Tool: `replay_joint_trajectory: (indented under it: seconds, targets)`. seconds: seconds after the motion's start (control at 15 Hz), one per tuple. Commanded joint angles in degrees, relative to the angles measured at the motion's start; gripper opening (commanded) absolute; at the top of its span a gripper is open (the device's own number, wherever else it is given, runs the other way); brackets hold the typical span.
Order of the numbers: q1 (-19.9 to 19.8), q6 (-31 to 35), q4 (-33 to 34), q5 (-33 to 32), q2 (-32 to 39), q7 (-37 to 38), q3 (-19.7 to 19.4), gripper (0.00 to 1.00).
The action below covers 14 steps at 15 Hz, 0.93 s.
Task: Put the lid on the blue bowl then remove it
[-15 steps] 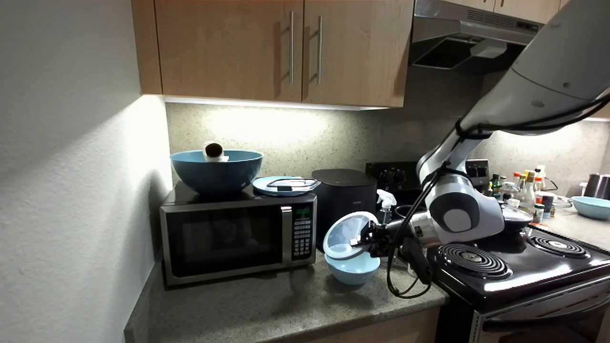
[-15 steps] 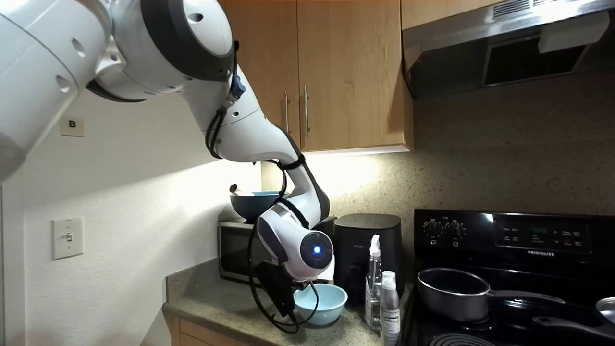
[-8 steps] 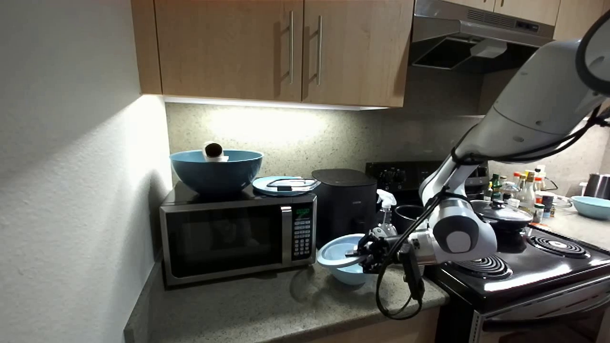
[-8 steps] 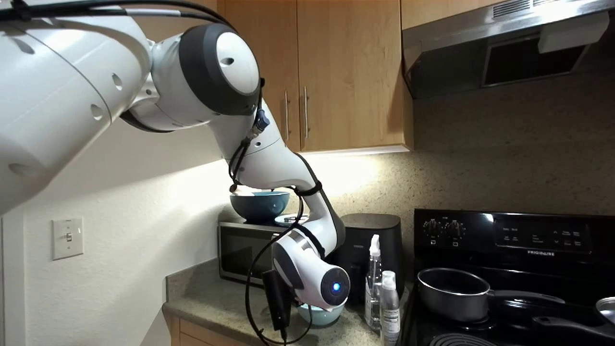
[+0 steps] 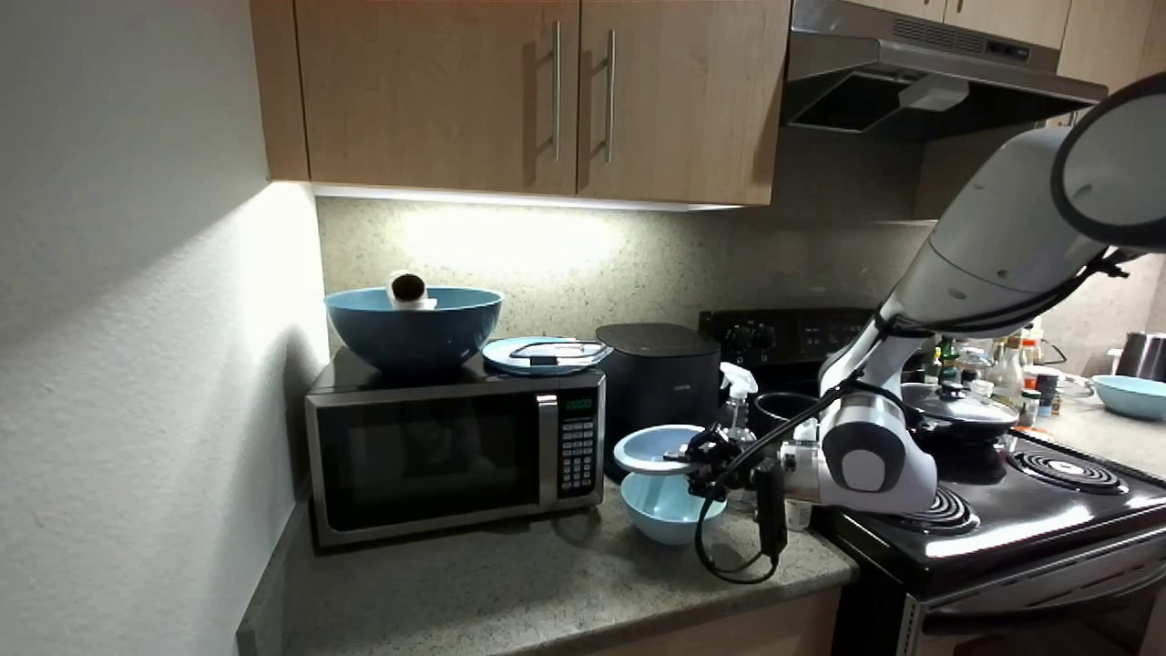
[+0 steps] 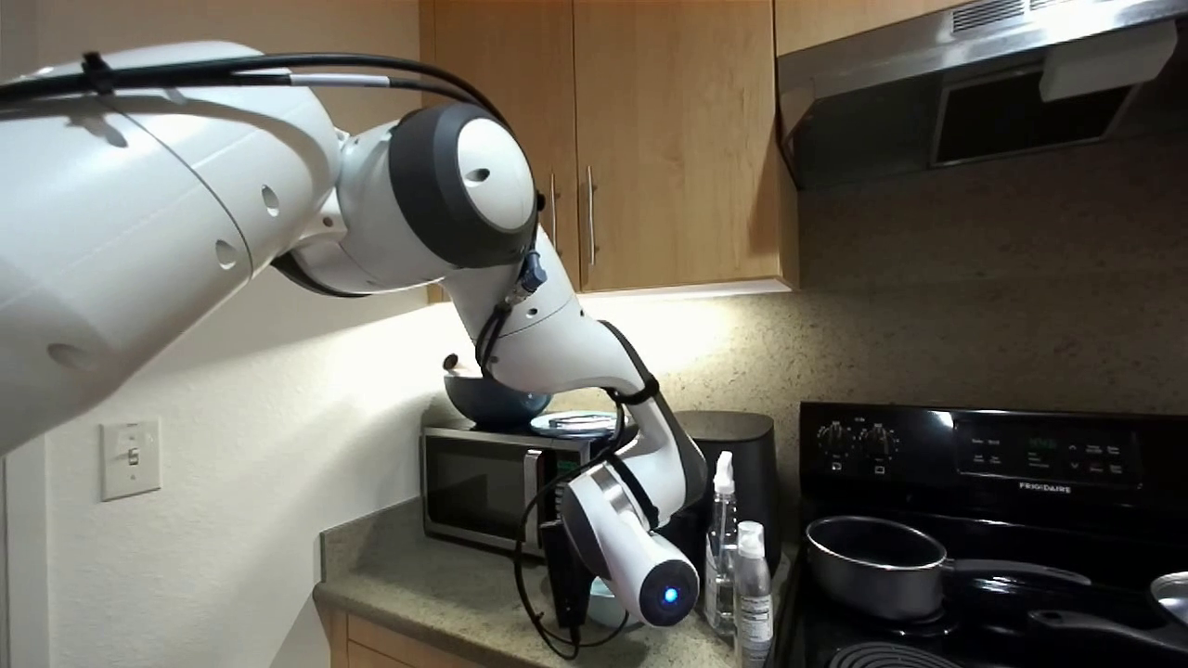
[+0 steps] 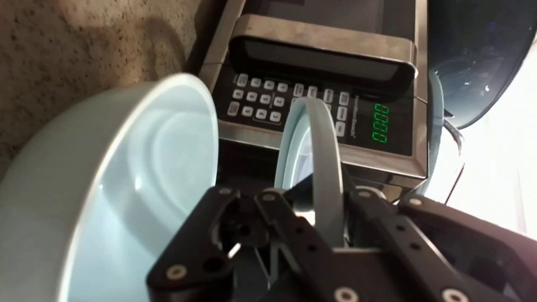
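The lid point(image 5: 658, 448), a flat pale blue-grey disc with a lighter rim, is held nearly level above the blue bowl point(image 5: 672, 512). A gap shows between them in an exterior view and in the wrist view, where the lid point(image 7: 326, 167) stands edge-on beside the bowl's open mouth point(image 7: 168, 155). My gripper point(image 5: 690, 457) is shut on the lid's near edge, with one finger on each face in the wrist view point(image 7: 325, 193). The bowl stands upright on the counter. In an exterior view the arm hides the lid and most of the bowl point(image 6: 605, 608).
A microwave point(image 5: 437, 465) stands left of the bowl with a large dark teal bowl point(image 5: 414, 333) and a plate point(image 5: 510, 355) on top. A black air fryer point(image 5: 658, 383) is behind. Bottles point(image 6: 722, 557) and the stove with a pot point(image 6: 872, 575) are to the right.
The lid was steeply tilted over the bowl, then came down close to its rim. Now it is nearly level. The gripper has kept hold of it.
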Motion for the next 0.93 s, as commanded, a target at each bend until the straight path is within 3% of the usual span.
replay_joint_trajectory:
  seconds: [0.0,0.47,0.87]
  targets:
    - [-0.1,0.2,-0.3,2.9,0.0,0.2,0.1,0.01]
    - [4.7,17.9,-4.7,4.7,-3.6,7.8,0.0,0.01]
    - [6.7,21.9,-6.3,5.9,-5.3,10.9,-0.1,0.01]
